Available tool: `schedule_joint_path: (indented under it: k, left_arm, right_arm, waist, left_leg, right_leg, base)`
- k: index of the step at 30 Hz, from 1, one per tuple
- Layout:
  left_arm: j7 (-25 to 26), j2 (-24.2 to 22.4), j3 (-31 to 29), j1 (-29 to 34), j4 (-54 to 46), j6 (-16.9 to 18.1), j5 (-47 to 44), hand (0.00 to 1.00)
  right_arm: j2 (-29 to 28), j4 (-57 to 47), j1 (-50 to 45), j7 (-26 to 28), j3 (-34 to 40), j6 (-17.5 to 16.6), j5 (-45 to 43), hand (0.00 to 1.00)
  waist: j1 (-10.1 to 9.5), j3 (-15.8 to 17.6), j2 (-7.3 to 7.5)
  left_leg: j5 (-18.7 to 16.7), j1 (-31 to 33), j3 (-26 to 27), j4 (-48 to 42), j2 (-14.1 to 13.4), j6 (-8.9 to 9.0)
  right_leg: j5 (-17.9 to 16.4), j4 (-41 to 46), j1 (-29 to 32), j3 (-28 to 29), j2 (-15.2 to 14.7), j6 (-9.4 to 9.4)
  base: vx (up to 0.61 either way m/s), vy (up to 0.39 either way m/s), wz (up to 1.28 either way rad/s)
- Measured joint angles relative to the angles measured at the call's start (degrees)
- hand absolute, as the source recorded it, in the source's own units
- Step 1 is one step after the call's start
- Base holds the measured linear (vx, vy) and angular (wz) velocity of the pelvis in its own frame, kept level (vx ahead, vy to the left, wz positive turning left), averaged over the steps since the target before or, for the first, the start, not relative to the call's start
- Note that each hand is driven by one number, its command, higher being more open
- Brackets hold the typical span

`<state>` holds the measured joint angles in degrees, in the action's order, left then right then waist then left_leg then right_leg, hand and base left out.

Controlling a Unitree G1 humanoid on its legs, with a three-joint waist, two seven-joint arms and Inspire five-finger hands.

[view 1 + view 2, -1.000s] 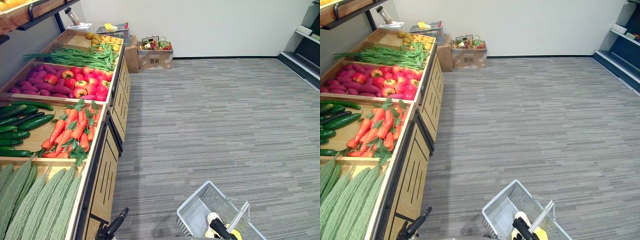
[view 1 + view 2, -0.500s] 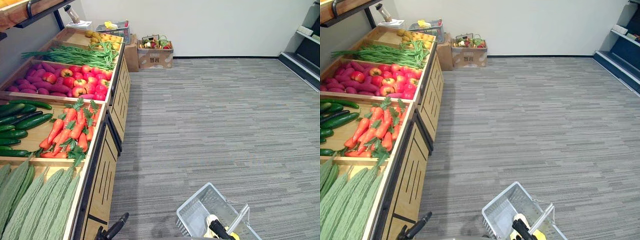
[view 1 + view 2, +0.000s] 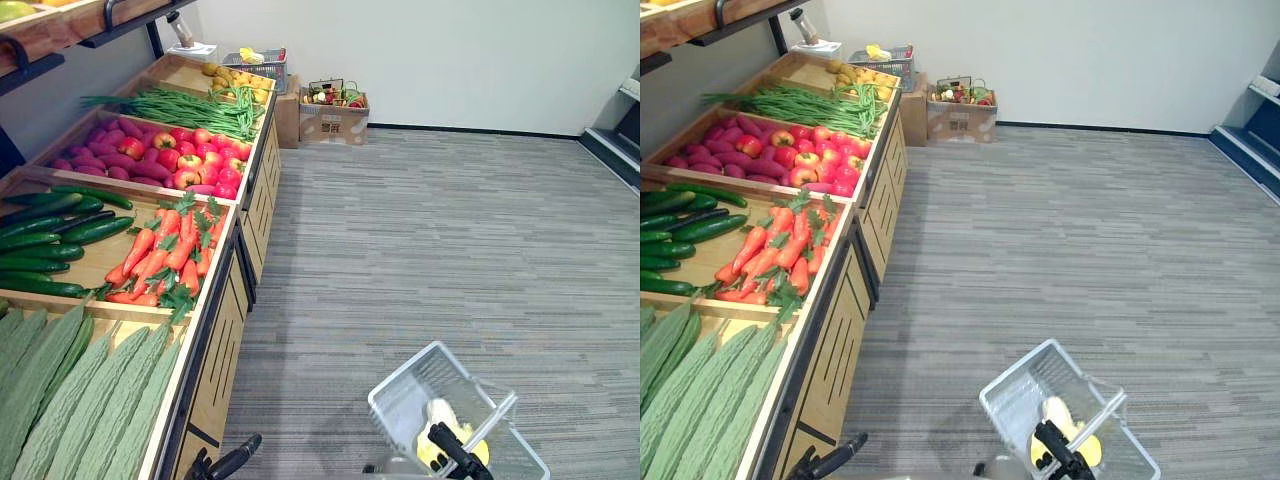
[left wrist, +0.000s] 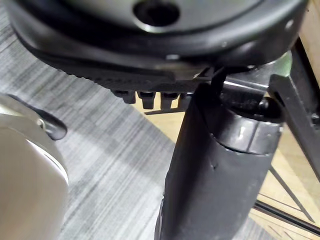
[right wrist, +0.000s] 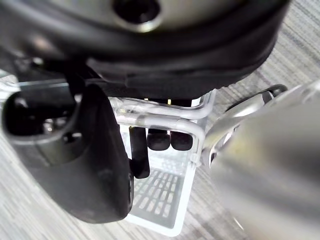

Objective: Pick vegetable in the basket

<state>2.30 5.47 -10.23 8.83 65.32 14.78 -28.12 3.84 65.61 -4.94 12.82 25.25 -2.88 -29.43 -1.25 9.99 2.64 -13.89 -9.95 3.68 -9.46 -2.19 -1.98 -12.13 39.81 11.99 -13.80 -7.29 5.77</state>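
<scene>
One yellow vegetable (image 3: 443, 418) lies lengthwise in the tilted basket (image 3: 403, 396).

**Wood, plastic and carpet along a produce stand**

The produce stand (image 3: 225, 340) is pale matt wood with dark edging; the floor (image 3: 450, 230) is grey striped carpet, matt and short-piled. The basket (image 3: 405, 400) is white plastic lattice, its handle (image 5: 165, 122) a smooth silvery tube (metal or plated plastic, hard to tell). Bitter gourds (image 3: 100, 400) have dull, bumpy green skins, the cucumbers (image 3: 95, 230) smooth glossy ones. The cardboard box (image 3: 335, 125) is printed matt brown. The right robot hand (image 5: 95, 170) wears a dark, smooth, faintly shiny shell.
</scene>
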Motion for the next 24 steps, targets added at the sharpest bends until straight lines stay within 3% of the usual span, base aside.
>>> schedule_joint_path:
  k: [4,6,8,9,10,12,13,15,16,18,20,22,23,24]
  left_arm:
    - [0.0,-0.9,-3.8,0.9,0.0,-1.6,0.8,1.0]
    - [0.2,-2.0,-7.1,1.1,-0.1,-1.8,0.7,1.0]
    - [0.3,-2.9,-9.0,1.2,-0.4,-1.8,0.6,1.0]
    - [0.3,-3.7,-9.5,1.2,-0.4,-1.6,0.6,1.0]
    - [-0.3,-4.5,-10.8,1.3,-1.4,-1.5,0.6,1.0]
    - [-1.0,-5.9,-12.8,1.3,-3.0,-1.3,0.0,1.0]
    - [-1.8,-6.5,-13.3,1.0,-3.1,-1.0,-0.4,1.0]
    - [-2.8,-6.6,-13.3,0.2,-3.1,-0.8,-0.6,1.0]
    - [-2.8,-6.4,-13.0,-0.4,-3.1,-0.8,-0.8,1.0]
    - [-2.7,-5.2,-12.1,-1.0,-3.1,-0.9,-1.6,1.0]
    - [-2.7,-3.9,-9.5,-1.9,-3.1,-1.1,-1.3,1.0]
    - [-2.7,-3.5,-8.1,-3.0,-3.1,-1.3,-0.4,1.0]
    - [-2.3,-3.6,-7.8,-3.3,-2.8,-1.3,-0.4,1.0]
    - [-2.1,-3.0,-7.8,-3.2,-2.5,-1.5,-0.8,1.0]
  right_arm:
    - [-1.2,-1.2,-1.7,0.2,3.7,0.0,0.0,0.0]
    - [-2.3,-3.4,-2.7,0.6,3.9,0.0,0.2,0.0]
    - [-3.0,-4.1,-3.7,0.7,3.4,-0.3,0.3,0.0]
    - [-3.0,-4.1,-3.5,0.2,3.4,-0.4,0.3,0.0]
    - [-2.8,-4.1,-3.4,0.2,3.1,-0.4,0.2,0.0]
    - [-2.7,-4.0,-3.3,0.2,2.6,-0.4,0.2,0.0]
    - [-2.1,-4.0,-3.3,0.3,2.2,0.0,0.8,0.0]
    - [-1.8,-3.6,-3.2,0.3,2.0,0.8,3.2,0.0]
    - [-0.4,-1.1,-2.6,0.3,1.5,1.9,5.1,0.0]
    - [0.3,1.6,-2.7,0.3,0.5,2.7,6.3,0.0]
    - [0.3,1.7,-3.2,0.4,-0.1,2.9,6.9,0.0]
    - [0.5,1.6,-3.1,0.3,-1.0,2.9,7.0,0.0]
    - [0.8,1.6,-3.2,0.3,-1.6,3.3,6.9,0.0]
    - [0.2,1.8,-3.3,-0.1,-1.7,3.5,6.9,0.0]
  waist:
    - [0.27,0.4,-1.15]
    - [0.23,0.4,-1.38]
    - [0.24,0.4,-0.84]
    - [0.36,0.6,-2.19]
    - [0.54,-0.1,-2.55]
    - [0.42,-1.7,-2.55]
    - [0.45,-3.2,-2.36]
    - [0.55,-2.6,-2.73]
    - [0.43,-1.6,-3.21]
    - [0.24,-1.1,-1.6]
    - [0.2,-1.1,-0.64]
    - [0.25,-1.0,-0.54]
    - [-0.06,-0.8,-0.62]
    - [-0.73,-1.2,0.38]
  left_leg:
    - [-2.3,-1.2,-2.7,-1.7,-4.9,2.56]
    - [-4.5,-1.5,-2.7,-2.8,-7.5,5.31]
    - [-6.5,-4.1,-2.4,-2.9,-8.7,7.37]
    - [-6.6,-5.8,-1.8,-3.6,-10.9,7.98]
    - [-5.6,-5.3,-0.7,-6.2,-12.1,9.36]
    - [-2.2,-3.5,0.2,-10.8,-13.6,9.7]
    - [1.1,-0.1,0.3,-16.4,-14.6,8.4]
    - [5.2,6.6,0.3,-29.6,-17.3,6.38]
    - [3.8,12.0,1.5,-42.1,-19.5,7.3]
    - [1.1,14.3,6.7,-44.4,-19.0,7.58]
    - [-0.1,16.8,12.2,-37.4,-16.5,7.77]
    - [0.3,19.6,15.6,-25.4,-11.8,7.15]
    - [8.6,21.1,15.1,-13.1,-5.8,0.7]
    - [9.0,20.1,15.1,-11.6,-5.1,0.74]
  right_leg:
    - [1.7,-14.7,0.3,0.7,1.2,-0.13]
    - [6.3,-22.8,0.5,2.3,2.4,0.16]
    - [12.2,-23.8,-0.8,3.1,2.0,-0.11]
    - [10.2,-18.9,-0.7,2.1,3.2,-2.5]
    - [6.2,-15.1,-0.1,1.0,3.6,-3.64]
    - [2.1,-12.8,-0.2,0.2,4.4,-5.27]
    - [1.0,-14.0,-1.2,-0.4,5.2,-6.04]
    - [0.6,-17.8,-5.0,-1.3,6.9,-6.81]
    - [1.1,-22.8,-11.5,-2.9,8.4,-7.67]
    - [1.3,-28.3,-18.9,-3.8,8.3,-7.76]
    - [1.3,-32.1,-23.1,-4.8,8.3,-7.65]
    - [0.9,-33.6,-24.5,-5.3,8.5,-7.06]
    - [0.3,-33.1,-25.2,-4.6,8.9,-5.97]
    - [0.1,-32.8,-25.2,-3.8,8.7,-5.77]
  base:
    - [0.2,-0.068,0.41]
    - [0.37,-0.26,0.14]
    - [0.47,-0.38,0.18]
    - [0.47,-0.401,0.25]
    - [0.46,-0.39,0.24]
    - [0.48,-0.405,0.13]
    - [0.48,-0.415,0.15]
    - [0.44,-0.378,0.29]
    - [0.41,-0.332,0.34]
    - [0.41,-0.3,0.33]
    - [0.36,-0.237,0.26]
    - [0.38,-0.068,0.16]
    - [0.4,0.004,-0.07]
    - [0.35,0.003,-0.01]
